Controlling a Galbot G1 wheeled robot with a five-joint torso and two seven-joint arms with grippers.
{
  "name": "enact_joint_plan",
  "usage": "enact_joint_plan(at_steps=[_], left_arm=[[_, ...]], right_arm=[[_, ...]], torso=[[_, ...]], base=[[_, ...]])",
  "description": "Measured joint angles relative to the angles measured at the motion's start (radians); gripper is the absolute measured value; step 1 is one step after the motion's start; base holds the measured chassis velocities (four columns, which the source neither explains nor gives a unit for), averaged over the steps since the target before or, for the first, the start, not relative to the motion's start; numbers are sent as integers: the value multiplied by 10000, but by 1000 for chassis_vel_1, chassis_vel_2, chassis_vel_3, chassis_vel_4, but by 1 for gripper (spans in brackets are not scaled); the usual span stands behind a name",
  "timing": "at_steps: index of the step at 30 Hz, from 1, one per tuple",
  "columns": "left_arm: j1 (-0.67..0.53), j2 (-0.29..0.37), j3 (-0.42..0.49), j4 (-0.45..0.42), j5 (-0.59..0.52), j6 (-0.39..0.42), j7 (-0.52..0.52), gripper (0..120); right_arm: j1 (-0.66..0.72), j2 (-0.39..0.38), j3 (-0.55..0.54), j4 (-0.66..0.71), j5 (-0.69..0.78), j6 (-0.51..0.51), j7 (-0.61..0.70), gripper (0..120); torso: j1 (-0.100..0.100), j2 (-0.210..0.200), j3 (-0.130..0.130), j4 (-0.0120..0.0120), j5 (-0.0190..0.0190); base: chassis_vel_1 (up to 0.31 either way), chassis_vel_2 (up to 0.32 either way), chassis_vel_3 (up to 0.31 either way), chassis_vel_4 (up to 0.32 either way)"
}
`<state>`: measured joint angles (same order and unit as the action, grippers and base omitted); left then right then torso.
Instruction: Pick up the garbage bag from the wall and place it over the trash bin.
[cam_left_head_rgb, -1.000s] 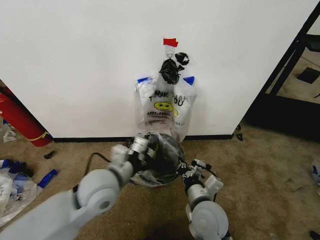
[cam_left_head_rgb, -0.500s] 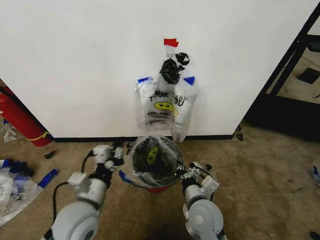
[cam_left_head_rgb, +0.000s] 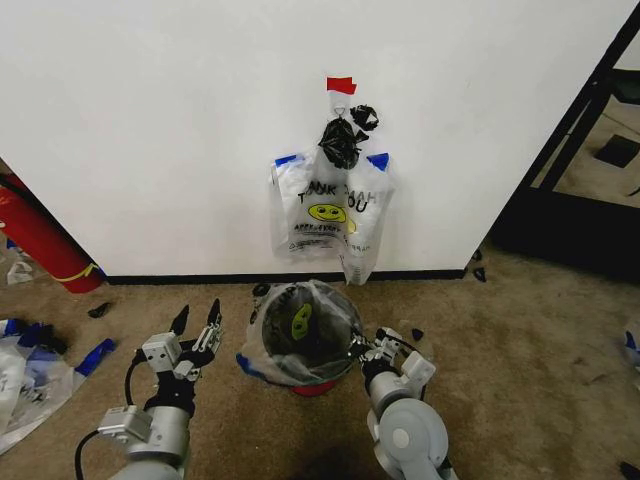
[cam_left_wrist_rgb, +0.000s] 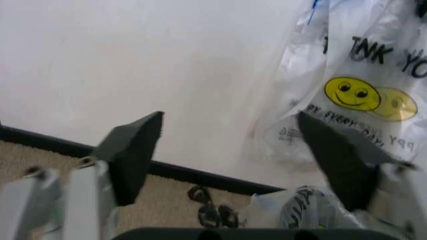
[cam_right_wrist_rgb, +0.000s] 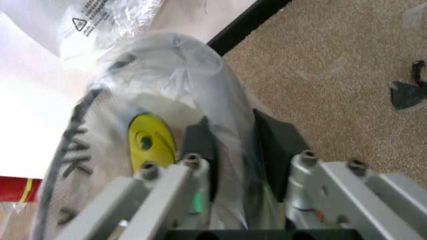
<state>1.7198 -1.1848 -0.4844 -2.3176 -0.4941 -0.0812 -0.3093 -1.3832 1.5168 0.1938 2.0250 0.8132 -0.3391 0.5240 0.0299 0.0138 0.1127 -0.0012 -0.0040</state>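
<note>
The trash bin (cam_left_head_rgb: 303, 345) stands on the carpet just in front of the wall (cam_left_head_rgb: 150, 130), and a garbage bag (cam_left_head_rgb: 300, 322) with a yellow smiley already lines it, its clear plastic draped over the rim and spilling down the sides. The right gripper (cam_left_head_rgb: 366, 349) is at the bin's right edge with its 2 fingers opening to let go of the bag's film; in the right wrist view the plastic runs straight between the dark pads (cam_right_wrist_rgb: 200, 145) of that gripper (cam_right_wrist_rgb: 230, 150). The left gripper (cam_left_head_rgb: 197, 322) hangs to the left of the bin, apart from it, fingers spread wide and holding nothing; its wrist view shows the 2 black fingertips (cam_left_wrist_rgb: 133, 150) well apart. More smiley bags (cam_left_head_rgb: 330, 215) hang on the wall above the bin, under a black knotted bundle (cam_left_head_rgb: 343, 137) and a red tape strip (cam_left_head_rgb: 341, 85). A red cylinder (cam_left_head_rgb: 38, 240) leans at far left.
</note>
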Motion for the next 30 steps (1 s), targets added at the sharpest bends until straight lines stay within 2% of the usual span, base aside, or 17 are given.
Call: enact_joint_plan(at_steps=[1,3,4,6,8,10,11,15,16,19,21,24,26,30], left_arm=[[-23,6,-13,-21,-7,33,-11,89],[-26,9,-13,-35,-9,51,-15,92],[-23,14,-1,-59,-9,76,-21,97],[-3,15,59,-92,3,126,-27,99],[14,19,117,-107,10,159,-34,100],[17,25,144,-108,11,170,-38,100],[16,30,166,-108,12,186,-40,100],[-19,40,254,-115,18,262,-70,100],[-19,40,254,-115,18,262,-70,100],[-23,49,303,-168,45,317,-95,100],[-33,61,326,-178,70,348,-111,100],[-56,64,337,-178,81,360,-122,100],[-70,64,344,-179,84,366,-128,100],[-98,67,379,-20,205,305,-114,100]], right_arm=[[-16,-12,1,-9,-6,0,-2,27],[-28,-18,2,-13,-14,1,-4,30],[-46,-34,3,-15,-32,5,-6,38],[-83,-76,16,-16,-108,23,-16,44],[-141,-133,29,-15,-271,46,-37,54],[-184,-167,27,-9,-448,84,-84,57],[-242,-209,23,4,-687,172,-190,63],[-593,-413,-59,72,-1888,741,-1094,77],[-593,-413,-59,72,-1888,741,-1094,77],[-793,-530,-84,79,-2719,1127,-1779,92],[-850,-581,-83,37,-3220,1388,-2080,98],[-895,-615,-69,-15,-3683,1707,-2347,100],[-978,-651,-41,-92,-4275,2284,-2717,100],[-1514,-693,226,-201,-7040,4821,-3370,100]], torso=[[0,0,0,0,-1],[0,0,0,0,-1],[0,0,0,0,0],[0,0,0,1,-1],[0,0,0,1,0],[0,0,0,1,0],[0,0,0,1,-1],[0,0,0,0,-1],[0,0,0,0,-1],[0,0,0,0,-1],[0,0,0,1,-1],[1,0,1,1,-1],[1,0,1,1,-1],[1,0,1,3,1]], base=[[0,0,0,0],[0,0,0,0],[0,0,0,0],[0,0,0,0],[0,0,0,0],[0,0,0,0],[0,0,0,0],[0,0,0,0],[0,0,0,0],[0,0,0,0],[0,0,0,0],[0,0,0,0],[0,0,0,0],[0,0,0,0]])
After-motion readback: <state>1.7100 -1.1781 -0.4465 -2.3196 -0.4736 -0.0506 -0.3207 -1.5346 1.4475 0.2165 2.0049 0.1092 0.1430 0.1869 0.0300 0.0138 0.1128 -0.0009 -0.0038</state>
